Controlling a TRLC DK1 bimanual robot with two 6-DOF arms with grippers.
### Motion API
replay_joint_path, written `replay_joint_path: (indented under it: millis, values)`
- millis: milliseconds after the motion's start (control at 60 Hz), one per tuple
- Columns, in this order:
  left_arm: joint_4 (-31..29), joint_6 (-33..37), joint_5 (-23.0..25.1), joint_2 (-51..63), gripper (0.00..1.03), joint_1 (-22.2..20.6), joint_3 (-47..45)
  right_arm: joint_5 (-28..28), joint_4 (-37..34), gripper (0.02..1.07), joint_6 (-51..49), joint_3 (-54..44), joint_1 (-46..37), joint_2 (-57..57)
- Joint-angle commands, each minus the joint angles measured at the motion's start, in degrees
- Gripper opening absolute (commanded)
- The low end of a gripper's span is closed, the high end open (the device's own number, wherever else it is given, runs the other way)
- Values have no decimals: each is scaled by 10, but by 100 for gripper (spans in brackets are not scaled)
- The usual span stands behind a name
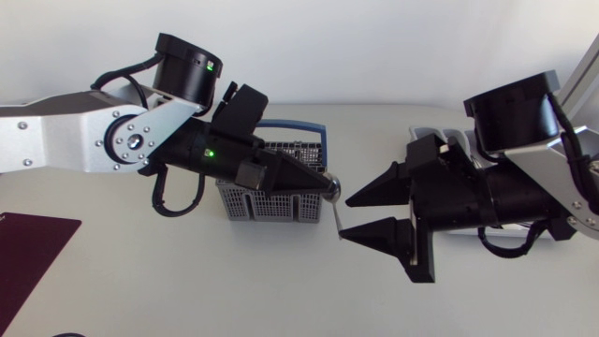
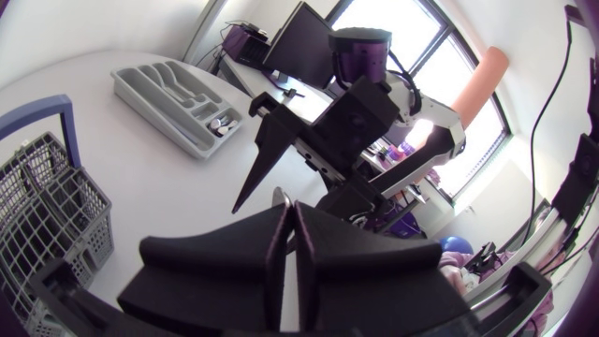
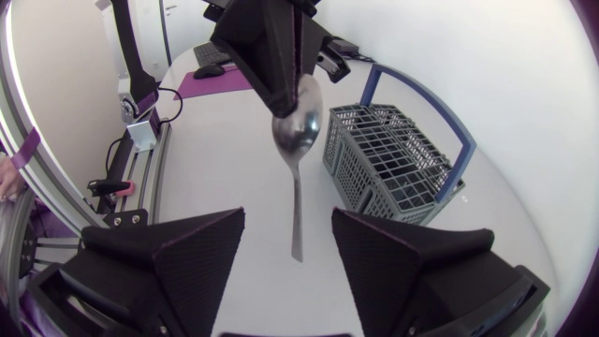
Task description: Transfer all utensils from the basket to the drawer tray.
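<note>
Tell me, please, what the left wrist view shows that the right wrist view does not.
Only the left wrist view shows the drawer tray. Only the right wrist view clearly shows the spoon, its bowl clamped in the left hand, its handle hanging between the open fingers of the right hand. Both show the basket.

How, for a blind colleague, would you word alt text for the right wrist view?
The left arm's black claw holds a shiny metal spoon by its bowl, the handle untouched between the open fingers of the right black claw. A grey mesh basket with a blue handle stands on the white table.
</note>
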Motion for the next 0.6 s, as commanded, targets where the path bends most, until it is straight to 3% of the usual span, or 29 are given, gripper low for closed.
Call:
replay_joint_path:
  millis: [0,233,583]
  values:
    - [-7,11,18,-14,4,-6,-15,-7,5,53,13,5,8,6]
    - [-14,11,21,-19,4,-17,-19,-7,15,41,20,1,17,3]
    - [-15,11,21,-24,4,-20,-20,-7,18,10,20,-4,23,7]
